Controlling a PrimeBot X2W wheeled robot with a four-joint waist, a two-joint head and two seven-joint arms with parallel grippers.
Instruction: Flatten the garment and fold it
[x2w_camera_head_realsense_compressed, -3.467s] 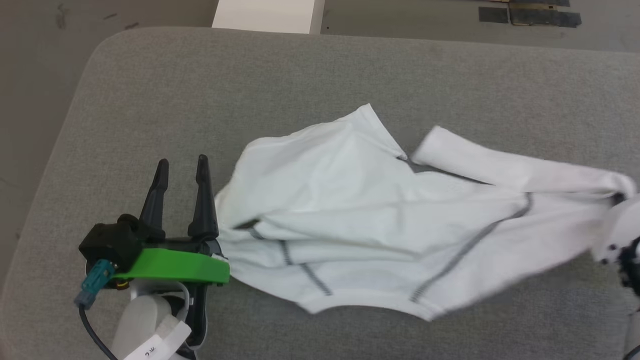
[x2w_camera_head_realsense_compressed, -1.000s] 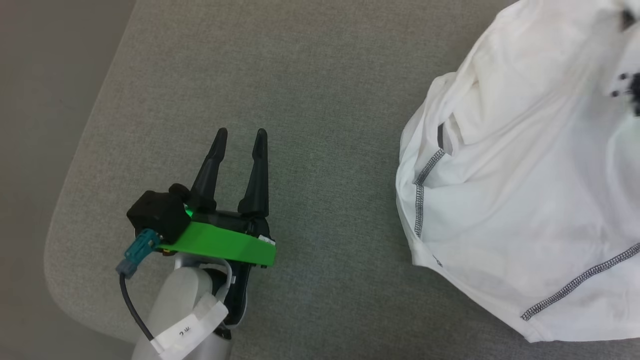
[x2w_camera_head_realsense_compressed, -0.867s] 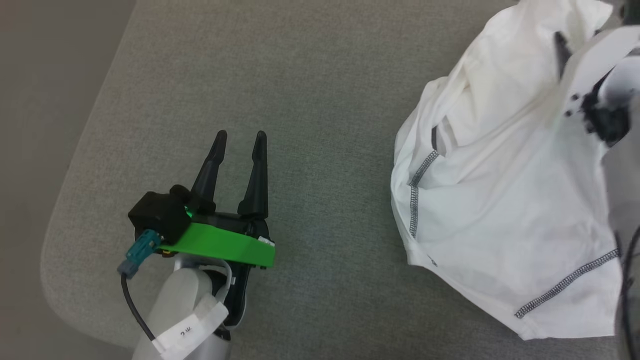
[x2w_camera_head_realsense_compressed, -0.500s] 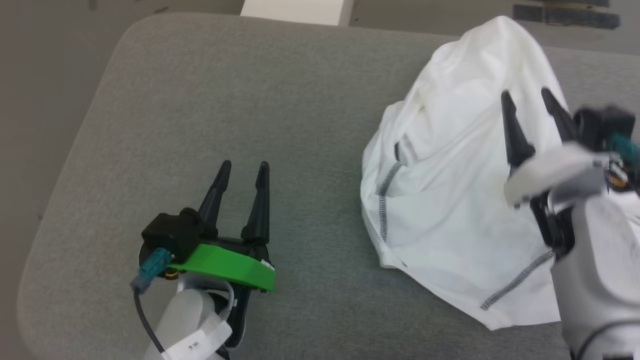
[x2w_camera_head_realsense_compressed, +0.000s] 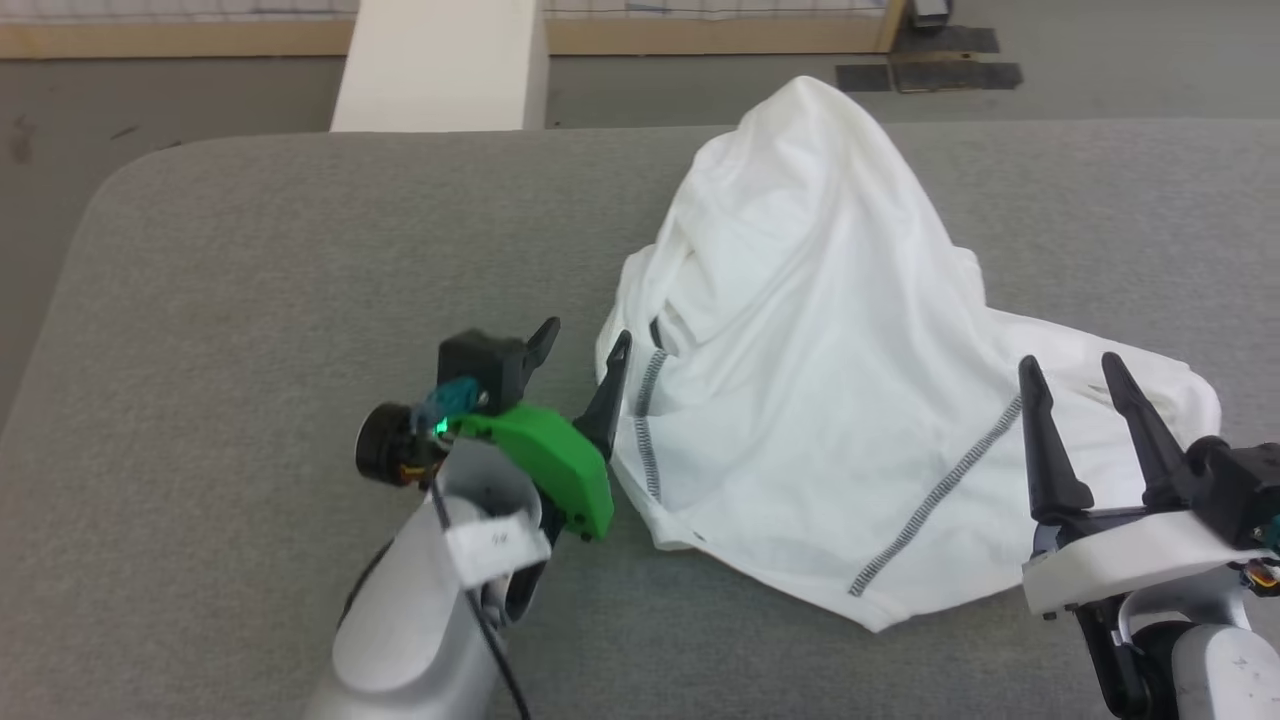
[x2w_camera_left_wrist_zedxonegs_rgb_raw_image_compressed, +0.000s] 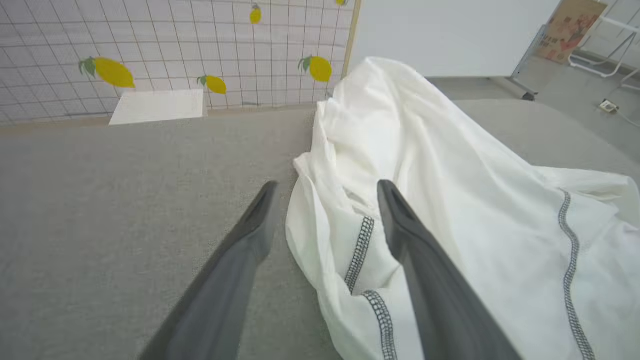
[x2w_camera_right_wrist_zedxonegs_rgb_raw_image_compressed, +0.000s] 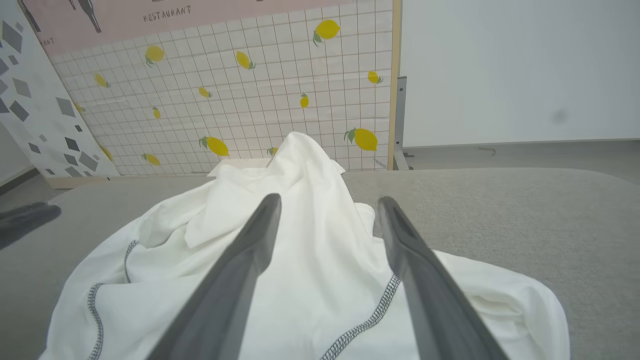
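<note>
Head view: the garment (x2w_camera_head_realsense_compressed: 800, 380) is heaped in a peak right of centre on the grey surface (x2w_camera_head_realsense_compressed: 250, 250), long axis running from far edge to near right. The left tool (x2w_camera_head_realsense_compressed: 586, 333), spread wide and empty, is placed just beside its stitched left hem; the right tool (x2w_camera_head_realsense_compressed: 1068, 363), likewise wide and empty, is over its near-right corner. Left wrist view: that hem is framed between the fingers. Right wrist view: the heap lies straight ahead.

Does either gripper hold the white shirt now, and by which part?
Nothing is held: left gripper and right gripper are open, neither pinching the garment.
</note>
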